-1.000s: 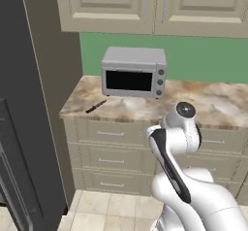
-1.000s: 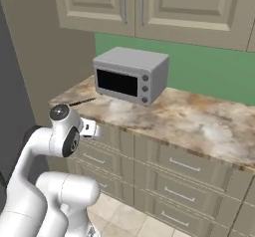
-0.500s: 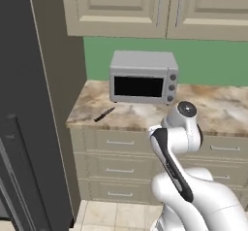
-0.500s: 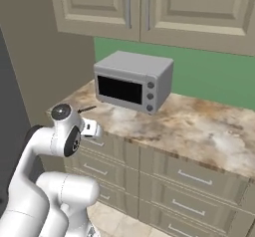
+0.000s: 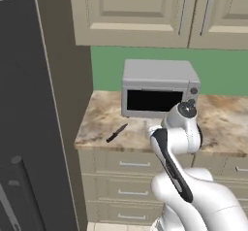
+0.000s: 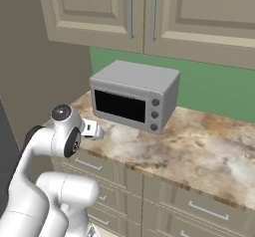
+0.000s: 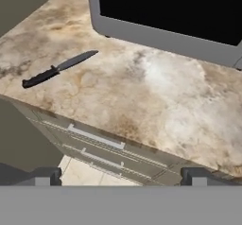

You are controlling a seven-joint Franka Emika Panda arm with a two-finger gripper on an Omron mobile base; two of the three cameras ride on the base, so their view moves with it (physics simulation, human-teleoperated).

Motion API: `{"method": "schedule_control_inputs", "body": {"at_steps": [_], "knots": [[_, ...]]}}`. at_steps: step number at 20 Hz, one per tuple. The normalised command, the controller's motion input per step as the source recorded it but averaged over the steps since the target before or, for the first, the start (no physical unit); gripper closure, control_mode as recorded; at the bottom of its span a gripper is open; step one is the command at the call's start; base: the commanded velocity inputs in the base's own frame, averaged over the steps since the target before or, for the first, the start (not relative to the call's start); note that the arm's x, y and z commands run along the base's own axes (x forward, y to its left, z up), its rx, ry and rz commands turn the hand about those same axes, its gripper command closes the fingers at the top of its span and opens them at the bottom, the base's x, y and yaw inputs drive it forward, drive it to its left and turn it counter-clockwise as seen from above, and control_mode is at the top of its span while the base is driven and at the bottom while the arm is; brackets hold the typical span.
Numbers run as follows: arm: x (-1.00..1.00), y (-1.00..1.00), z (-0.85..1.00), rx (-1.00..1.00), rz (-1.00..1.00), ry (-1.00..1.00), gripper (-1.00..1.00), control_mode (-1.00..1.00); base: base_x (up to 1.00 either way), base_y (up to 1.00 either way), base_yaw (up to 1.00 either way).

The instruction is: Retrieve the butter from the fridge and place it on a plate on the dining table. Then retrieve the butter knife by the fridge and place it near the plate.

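Observation:
The butter knife [image 5: 116, 133], with a black handle and a grey blade, lies on the marbled counter [image 5: 97, 125] near its left end, beside the fridge [image 5: 24, 128]. In the hand view the butter knife [image 7: 59, 68] sits at the upper left, well ahead of and left of my gripper [image 7: 122, 177]. The gripper is open, its fingertips [image 7: 47, 176] wide apart with nothing between them, hovering off the counter's front edge above the drawers. The white hand [image 6: 92, 130] pokes out past the arm's elbow. The butter, the plate and the dining table are out of view.
A grey toaster oven [image 5: 157, 87] with a black door stands at the back of the counter, right of the knife. Beige wall cabinets [image 5: 135, 11] hang above it. Beige drawers [image 7: 94, 139] run under the counter edge. A tall brown panel [image 5: 63, 79] separates fridge and counter.
The whole picture has shifted: the base has driven closer to the counter and the fridge. The arm keeps the same pose and the gripper stays open.

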Motion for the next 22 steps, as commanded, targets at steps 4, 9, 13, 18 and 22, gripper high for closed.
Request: {"method": "schedule_control_inputs", "body": {"at_steps": [4, 9, 13, 18, 22], "knots": [[0.01, 0.07, 0.0, 0.0, -0.02, 0.0, -1.0, -1.0, 0.0, 0.37, -0.07], [0.3, 0.27, -0.08, 0.03, -0.12, 0.0, -1.0, -1.0, 0.0, 0.0, 0.0], [0.07, 0.33, -0.12, 0.06, -0.37, 0.02, -1.0, -1.0, 0.0, 0.0, 0.0], [0.19, 0.41, 0.02, 0.31, -0.41, 0.32, -1.0, -1.0, 0.0, 0.0, 0.0], [0.44, 0.3, 0.32, 0.23, -0.21, 0.22, -1.0, -1.0, 0.0, 0.0, 0.0]]}}
